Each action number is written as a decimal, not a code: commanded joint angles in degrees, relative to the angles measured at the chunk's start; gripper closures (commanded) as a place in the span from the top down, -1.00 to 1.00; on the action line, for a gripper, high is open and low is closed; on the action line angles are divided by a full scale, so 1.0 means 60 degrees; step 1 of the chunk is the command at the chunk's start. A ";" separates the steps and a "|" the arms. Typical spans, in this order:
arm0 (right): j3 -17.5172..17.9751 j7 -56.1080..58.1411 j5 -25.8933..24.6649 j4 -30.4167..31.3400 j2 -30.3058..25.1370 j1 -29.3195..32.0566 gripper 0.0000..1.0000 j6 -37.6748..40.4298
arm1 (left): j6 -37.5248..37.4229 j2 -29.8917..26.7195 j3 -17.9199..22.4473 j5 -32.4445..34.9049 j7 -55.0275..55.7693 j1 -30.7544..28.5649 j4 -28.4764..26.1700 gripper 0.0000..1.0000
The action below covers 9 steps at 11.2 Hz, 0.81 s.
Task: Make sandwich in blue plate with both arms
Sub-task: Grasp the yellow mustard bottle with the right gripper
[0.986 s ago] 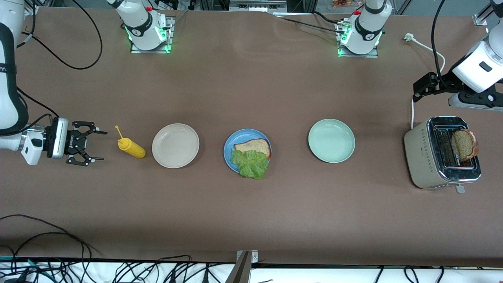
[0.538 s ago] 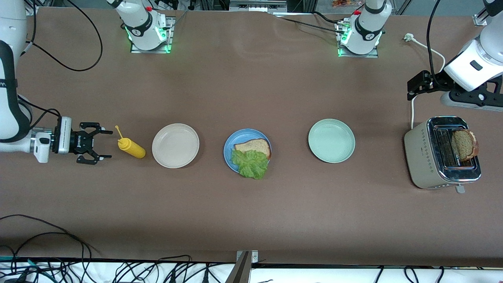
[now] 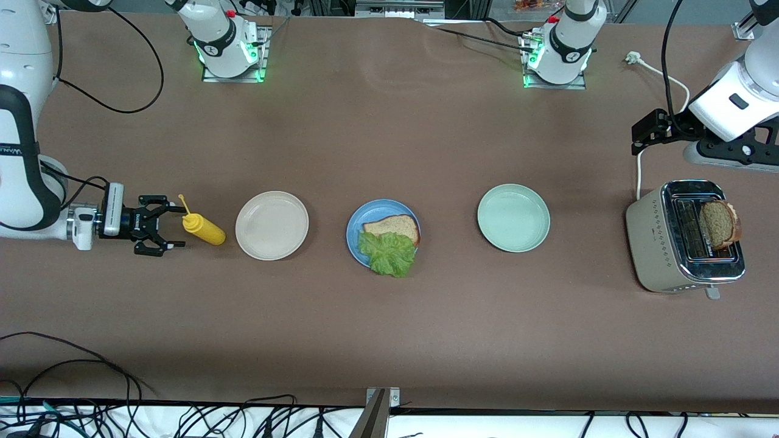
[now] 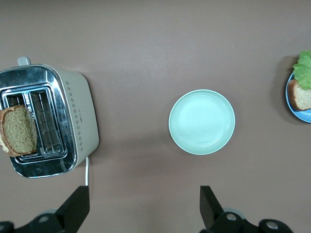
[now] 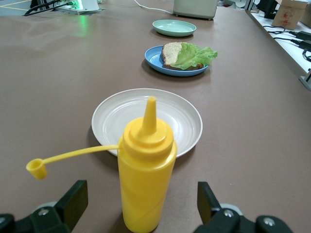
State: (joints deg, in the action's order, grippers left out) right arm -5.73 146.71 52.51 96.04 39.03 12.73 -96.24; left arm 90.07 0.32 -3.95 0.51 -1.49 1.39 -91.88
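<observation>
From the right wrist view we look straight between the spread fingers (image 5: 73,201) of the right gripper (image 3: 163,225) at a yellow squeeze bottle (image 5: 146,167), upright just ahead of them and not gripped; its open cap (image 5: 36,169) dangles on a thin strap, a detail only faintly visible from the front camera. Past the bottle stands the beige plate (image 5: 187,121), then the blue plate (image 5: 154,59) carrying a wholemeal bread slice (image 5: 171,52) half covered by a ruffled lettuce leaf (image 5: 194,56), then the pale green plate (image 5: 174,27), with the toaster (image 5: 195,7) at the left arm's end of the table.

The front camera shows that the leaf overhangs the blue plate's rim on the side nearer to that camera.

The left gripper (image 4: 143,206), fingers apart and empty, hangs over bare table between the toaster and the pale green plate, which lie ahead of its fingertips. Its wrist camera looks down into the toaster's chrome top (image 4: 46,128), where a second bread slice (image 4: 18,130) stands in one slot. In the front view this gripper is largely hidden by the arm's wrist.
</observation>
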 commanded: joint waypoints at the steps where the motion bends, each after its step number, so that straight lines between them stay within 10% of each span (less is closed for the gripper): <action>1: 0.0134 0.0859 0.0564 -0.0068 0.0393 0.0193 1.00 0.0103 | -0.0100 -0.0112 -0.0074 0.0090 -0.0089 -0.0085 0.0006 1.00; 9: 0.0778 0.1301 0.1531 -0.0068 0.1053 0.0120 1.00 -0.0496 | -0.0100 -0.0112 -0.0074 0.0076 -0.0104 -0.0100 0.0006 1.00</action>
State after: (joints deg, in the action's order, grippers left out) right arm -2.79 153.72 59.72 96.01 44.74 12.90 -97.76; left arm 90.05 0.31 -3.95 0.51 -1.49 1.38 -91.88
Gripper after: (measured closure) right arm 0.000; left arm 0.000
